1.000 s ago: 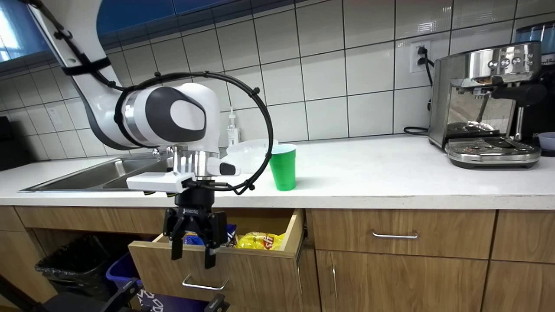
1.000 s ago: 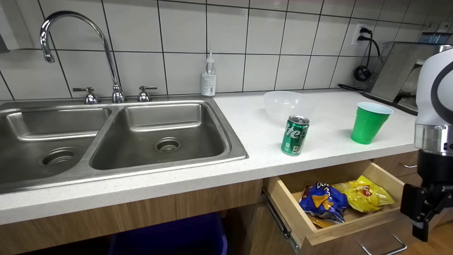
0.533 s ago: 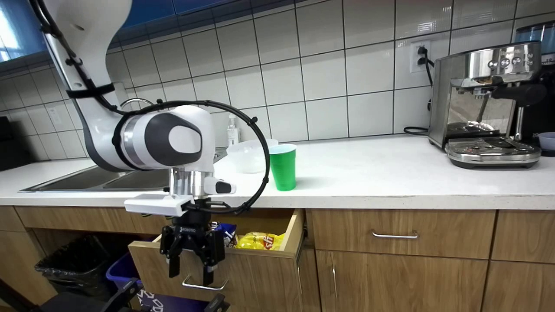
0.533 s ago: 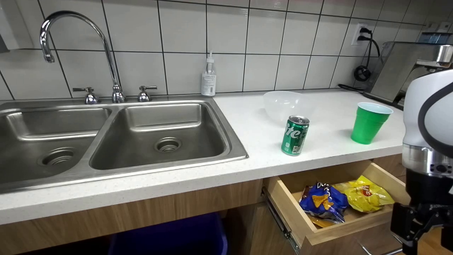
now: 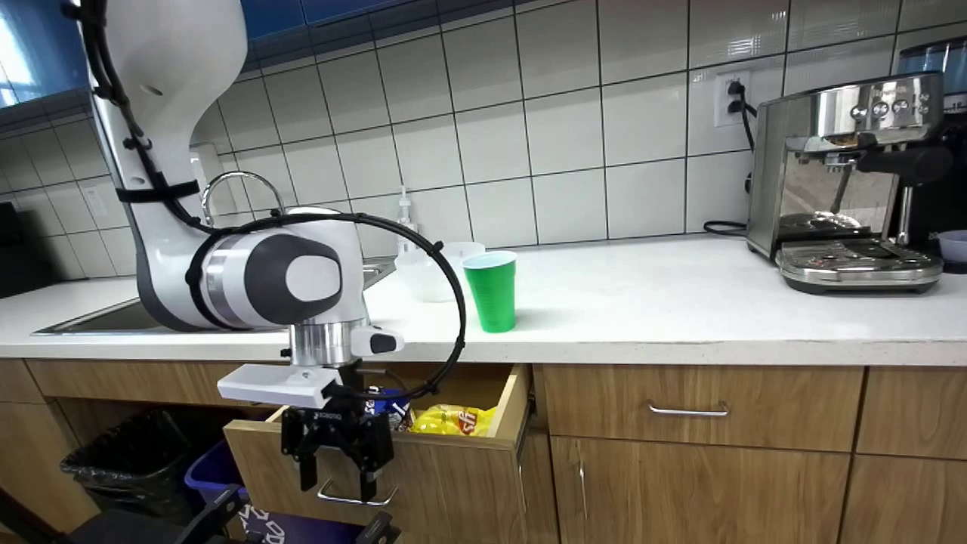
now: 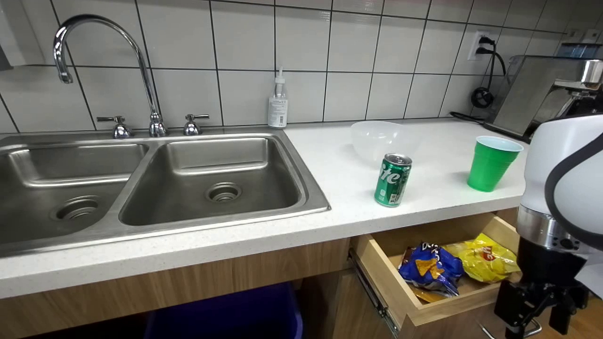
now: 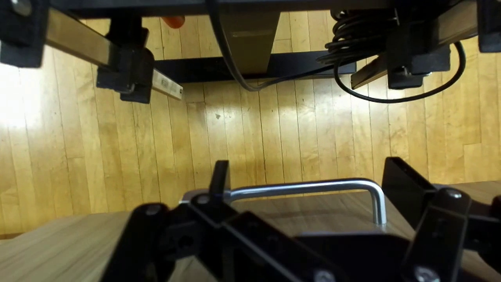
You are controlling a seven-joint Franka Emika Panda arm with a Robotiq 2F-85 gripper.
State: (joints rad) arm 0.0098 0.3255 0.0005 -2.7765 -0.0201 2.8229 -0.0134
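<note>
Wrist view: the hand (image 7: 307, 166) is hanging empty with jaws wide apart, while near its fingertips the handle (image 7: 293, 189) is jutting from the drawer (image 7: 332, 211), presumably to leave grasping room, touch or gap being unclear.

Gripper (image 5: 338, 489) before the drawer (image 5: 442, 480), snack bags (image 6: 431, 268) inside it, can (image 6: 393, 180) and cup (image 6: 493, 165) on the desk (image 5: 642, 295) above it, sink (image 6: 132, 183) left of the drawer
</note>
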